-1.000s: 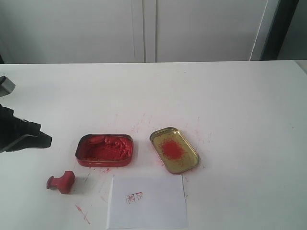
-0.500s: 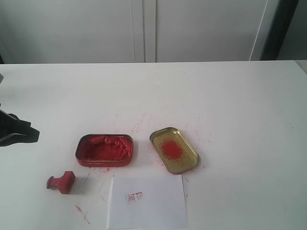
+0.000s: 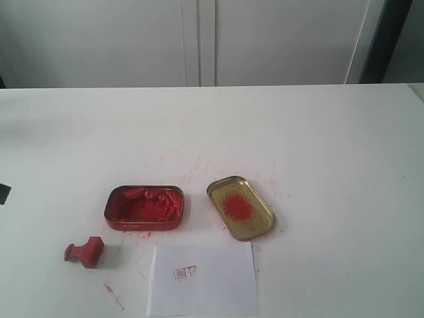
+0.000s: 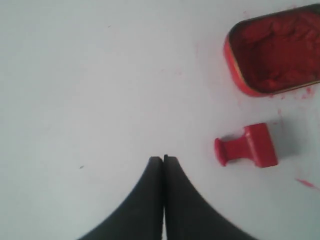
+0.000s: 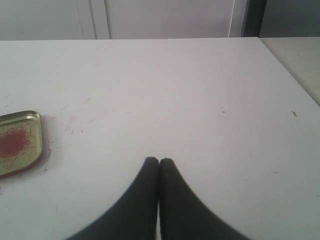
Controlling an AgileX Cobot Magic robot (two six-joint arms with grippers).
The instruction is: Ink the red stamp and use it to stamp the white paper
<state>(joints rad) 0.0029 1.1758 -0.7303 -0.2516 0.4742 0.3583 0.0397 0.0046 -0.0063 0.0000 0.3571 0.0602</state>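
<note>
The red stamp (image 3: pixel 85 252) lies on its side on the white table, left of the white paper (image 3: pixel 203 279), which carries a small red square mark. In the left wrist view the red stamp (image 4: pixel 247 146) lies a short way from my left gripper (image 4: pixel 163 159), whose fingers are shut and empty. Only a dark sliver of the left arm (image 3: pixel 2 193) shows at the exterior view's left edge. My right gripper (image 5: pixel 159 160) is shut on nothing over bare table, out of the exterior view.
The red oblong ink tin (image 3: pixel 144 207) sits above the stamp and also shows in the left wrist view (image 4: pixel 277 52). The gold lid (image 3: pixel 240 207) with a red smear lies to its right, its edge visible in the right wrist view (image 5: pixel 19 142). Red smudges mark the table.
The left arm has drawn back to the left, almost out of the exterior view. The stamp, tins and paper have not moved.
</note>
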